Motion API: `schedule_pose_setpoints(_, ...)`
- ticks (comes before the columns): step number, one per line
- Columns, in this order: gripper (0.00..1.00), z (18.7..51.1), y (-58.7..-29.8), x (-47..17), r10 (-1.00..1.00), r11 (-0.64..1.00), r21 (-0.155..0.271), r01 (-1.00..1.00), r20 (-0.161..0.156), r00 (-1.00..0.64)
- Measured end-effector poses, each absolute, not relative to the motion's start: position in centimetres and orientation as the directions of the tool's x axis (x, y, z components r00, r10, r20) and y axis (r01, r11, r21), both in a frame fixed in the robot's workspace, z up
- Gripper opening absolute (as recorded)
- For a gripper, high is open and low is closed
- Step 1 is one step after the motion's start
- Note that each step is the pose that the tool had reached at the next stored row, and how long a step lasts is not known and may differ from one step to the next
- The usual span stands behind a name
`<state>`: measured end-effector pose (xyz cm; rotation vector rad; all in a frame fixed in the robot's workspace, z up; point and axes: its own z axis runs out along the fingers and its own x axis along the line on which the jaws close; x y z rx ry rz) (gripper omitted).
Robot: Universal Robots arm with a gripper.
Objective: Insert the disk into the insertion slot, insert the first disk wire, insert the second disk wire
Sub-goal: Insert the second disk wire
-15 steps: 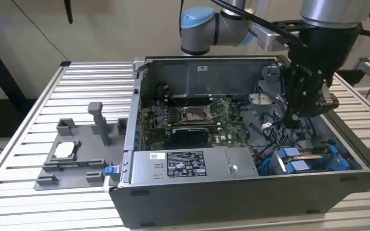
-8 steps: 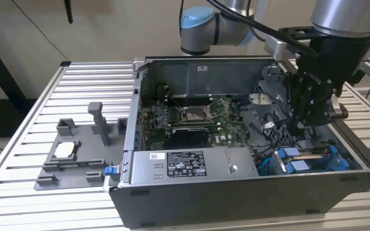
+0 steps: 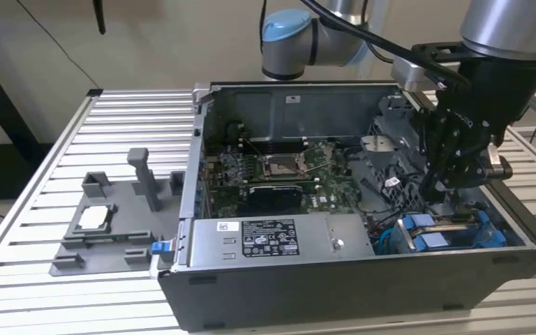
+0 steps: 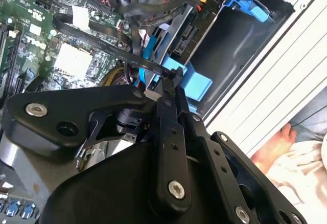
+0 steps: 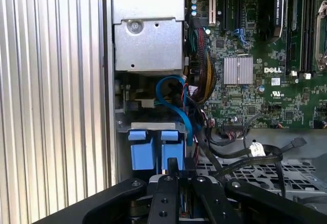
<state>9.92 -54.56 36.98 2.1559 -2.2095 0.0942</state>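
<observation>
Ribbed metal worktop [image 3: 137,112] carrying open computer case [image 3: 343,279], with end effector [image 3: 433,187] pinched narrow on black cable [image 4: 97,41], just above blue-framed disk [image 3: 445,234] seated in insertion slot [image 3: 393,241] at case's near corner.

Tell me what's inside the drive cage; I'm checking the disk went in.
Inside the cage, two blue carrier tabs show at its mouth, in the exterior view's lower right. The disk itself is visible in the cage.
</observation>
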Motion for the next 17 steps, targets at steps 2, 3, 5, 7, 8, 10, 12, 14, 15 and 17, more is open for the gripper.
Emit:
schedule_pose_setpoints(2, 0.16, 37.0, -54.6, 9.9, -0.996, 0.024, -0.007, -1.000, 0.080, -0.025)
schedule_pose_setpoints(3, 0.16, 37.0, -54.6, 9.9, -0.996, 0.024, -0.006, -1.000, 0.080, -0.025)
schedule_pose_setpoints(5, 0.16, 36.9, -54.6, 10.0, -0.996, 0.024, -0.006, -1.000, 0.081, -0.025)
schedule_pose_setpoints(7, 0.16, 36.9, -54.6, 10.1, -0.997, 0.024, -0.005, -1.000, 0.079, -0.024)
schedule_pose_setpoints(8, 0.16, 36.8, -54.7, 10.1, -0.997, 0.024, -0.003, -1.000, 0.077, -0.024)
schedule_pose_setpoints(10, 0.16, 36.7, -54.8, 10.4, -0.998, 0.024, -0.001, -1.000, 0.061, -0.024)
schedule_pose_setpoints(12, 0.16, 36.6, -55.0, 10.6, -0.999, 0.024, -0.001, -1.000, 0.037, -0.024)
schedule_pose_setpoints(14, 0.16, 36.5, -55.2, 10.7, -1.000, 0.024, 0.000, -1.000, 0.013, -0.024)
schedule_pose_setpoints(15, 0.16, 36.5, -55.4, 10.8, -1.000, 0.024, 0.000, -1.000, 0.005, -0.024)
schedule_pose_setpoints(17, 0.16, 36.3, -55.7, 10.9, -1.000, 0.024, 0.003, -1.000, -0.001, -0.024)
